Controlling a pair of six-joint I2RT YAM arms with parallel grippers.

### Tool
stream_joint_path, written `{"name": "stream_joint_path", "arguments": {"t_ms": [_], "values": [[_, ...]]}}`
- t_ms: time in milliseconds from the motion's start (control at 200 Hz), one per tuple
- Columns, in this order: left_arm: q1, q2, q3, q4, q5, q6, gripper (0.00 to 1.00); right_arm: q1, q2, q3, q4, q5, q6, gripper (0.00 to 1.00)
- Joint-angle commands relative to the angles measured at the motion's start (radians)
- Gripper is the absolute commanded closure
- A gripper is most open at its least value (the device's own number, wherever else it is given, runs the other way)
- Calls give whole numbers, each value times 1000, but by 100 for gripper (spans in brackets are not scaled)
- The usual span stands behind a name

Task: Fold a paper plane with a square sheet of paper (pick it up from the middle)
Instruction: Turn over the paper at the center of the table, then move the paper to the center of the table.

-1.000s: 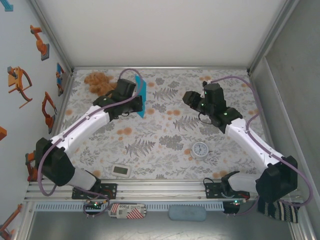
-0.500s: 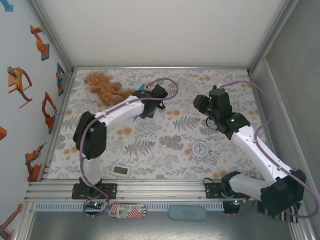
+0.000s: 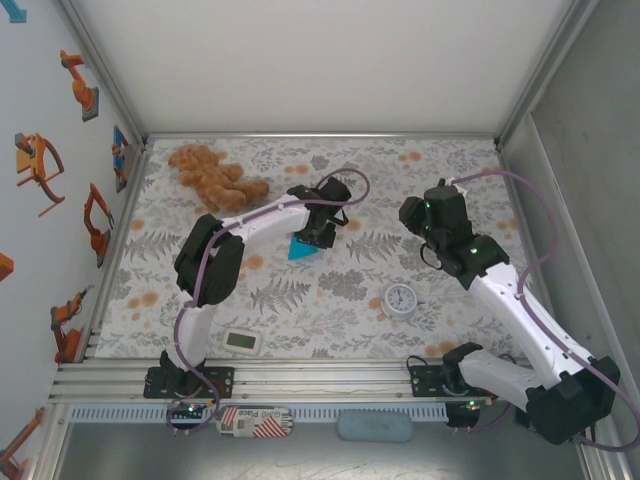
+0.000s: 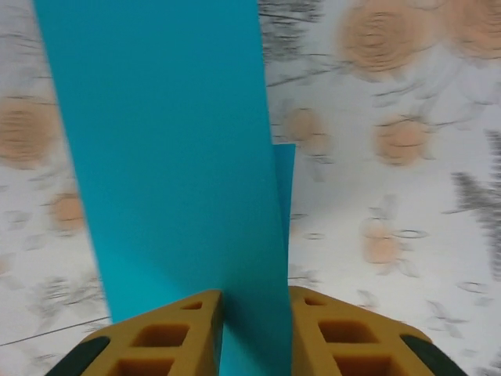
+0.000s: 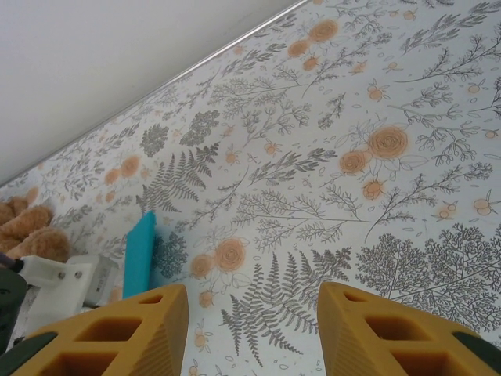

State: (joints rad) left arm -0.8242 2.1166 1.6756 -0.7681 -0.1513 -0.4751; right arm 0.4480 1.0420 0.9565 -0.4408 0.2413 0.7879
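- Left end effector (image 3: 318,228): you find it over the middle of the worktop (image 3: 470,330), a little toward the far edge, pointing down.
- Blue paper (image 4: 172,157): folded and standing upright. It runs through the narrow gap between the left fingers (image 4: 168,337), and a second layer shows along one side.
- Left grip: you cannot tell whether the fingers pinch the paper or only flank it.
- Right end effector (image 5: 250,290): fingers wide apart, nothing between them. It hovers over the right half of the worktop, toward the far edge and well apart from the paper.
- Clock (image 3: 401,298): lies flat, right of the middle, toward the near edge.
- Teddy bear (image 3: 210,175): near the far-left corner.
- Small white gadget (image 3: 243,341): at the near edge, left of the middle.
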Motion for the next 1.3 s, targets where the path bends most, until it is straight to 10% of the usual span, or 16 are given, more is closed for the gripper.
{"name": "stream_joint_path", "arguments": {"t_ms": [0, 235, 571, 866, 1297], "values": [[35, -48, -54, 105, 256, -55, 65, -6, 0, -7, -17, 15, 2, 54], [158, -290, -278, 355, 484, -171, 45, -6, 114, -9, 29, -146, -1, 57], [331, -593, -597, 434, 380, -253, 15, 160, 495, 73, 236, -373, 59, 51], [423, -666, -711, 440, 399, -272, 11, 222, 761, 111, 554, -606, 192, 75], [444, -626, -725, 487, 462, -280, 8, 221, 867, 65, 568, -645, 175, 78]]}}
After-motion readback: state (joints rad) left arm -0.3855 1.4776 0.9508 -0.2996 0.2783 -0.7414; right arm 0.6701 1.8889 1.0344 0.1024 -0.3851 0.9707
